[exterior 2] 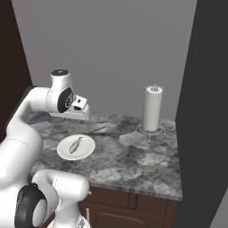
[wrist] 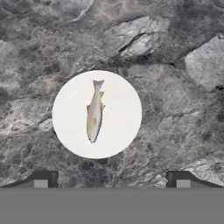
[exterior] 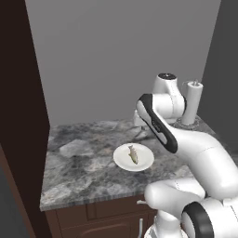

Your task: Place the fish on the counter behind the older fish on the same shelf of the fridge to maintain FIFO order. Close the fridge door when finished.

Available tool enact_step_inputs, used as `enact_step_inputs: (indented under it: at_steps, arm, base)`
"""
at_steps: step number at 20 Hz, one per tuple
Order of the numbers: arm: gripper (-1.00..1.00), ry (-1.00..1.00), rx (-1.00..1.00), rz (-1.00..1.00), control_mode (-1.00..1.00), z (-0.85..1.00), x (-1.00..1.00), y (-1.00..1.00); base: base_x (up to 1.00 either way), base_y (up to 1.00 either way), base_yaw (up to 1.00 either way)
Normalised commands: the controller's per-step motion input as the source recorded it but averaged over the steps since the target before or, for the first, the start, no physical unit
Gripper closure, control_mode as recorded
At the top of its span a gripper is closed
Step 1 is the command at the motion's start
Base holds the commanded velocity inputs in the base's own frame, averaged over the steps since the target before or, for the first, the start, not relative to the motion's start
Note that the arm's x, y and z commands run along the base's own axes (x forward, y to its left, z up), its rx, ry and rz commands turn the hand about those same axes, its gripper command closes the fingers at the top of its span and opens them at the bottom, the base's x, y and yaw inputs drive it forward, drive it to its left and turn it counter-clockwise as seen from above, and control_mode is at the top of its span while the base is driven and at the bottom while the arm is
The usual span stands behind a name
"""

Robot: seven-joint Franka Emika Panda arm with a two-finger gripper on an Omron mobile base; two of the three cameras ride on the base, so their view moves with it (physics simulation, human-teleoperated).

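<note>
The fish (wrist: 95,111), small, olive-tan with a pale belly, lies in the middle of a round white plate (wrist: 120,131) on the grey marbled counter (wrist: 175,109). My gripper (wrist: 111,180) hangs above the plate and looks straight down on it. It is open, its two fingertips (wrist: 41,179) stand wide apart, and nothing is between them. The left base view shows the fish (exterior: 133,154) on the plate (exterior: 122,160) midway between the counter's front and back edges. In the right base view my hand (exterior 2: 75,108) hovers above and behind the fish (exterior 2: 76,144). The older fish, the shelf and the fridge door are out of view.
An upright paper towel roll (exterior 2: 152,108) on a wire stand is at the counter's back right. A tall dark grey panel (exterior 2: 205,111) closes off the counter's right end, and a dark brown cabinet side (exterior: 18,116) its left. Below are wood cabinet fronts (exterior 2: 133,205).
</note>
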Motion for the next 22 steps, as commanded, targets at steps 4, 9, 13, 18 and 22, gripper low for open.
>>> enact_step_inputs:
  at_steps: [4, 9, 13, 18, 22]
  arm:
    - [-1.0, 0.12, -0.03, 0.0, -1.0, -1.0, 0.08, 0.53]
    - [-1.0, 0.24, 0.0, 0.0, -1.0, -0.79, 0.33, 0.33]
    - [-1.0, 0.19, 0.0, 0.0, -1.0, -0.52, 0.31, 0.0]
    - [-1.0, 0.04, 0.0, 0.0, -1.0, -0.33, 0.35, 0.0]
    - [-1.0, 0.1, 0.0, 0.0, -1.0, -0.13, 0.5, 0.0]
  base:
    - [0.0, 0.0, 0.0]
    - [0.0, 0.0, 0.0]
    - [0.0, 0.0, 0.0]
    - [0.0, 0.0, 0.0]
    - [0.0, 0.0, 0.0]
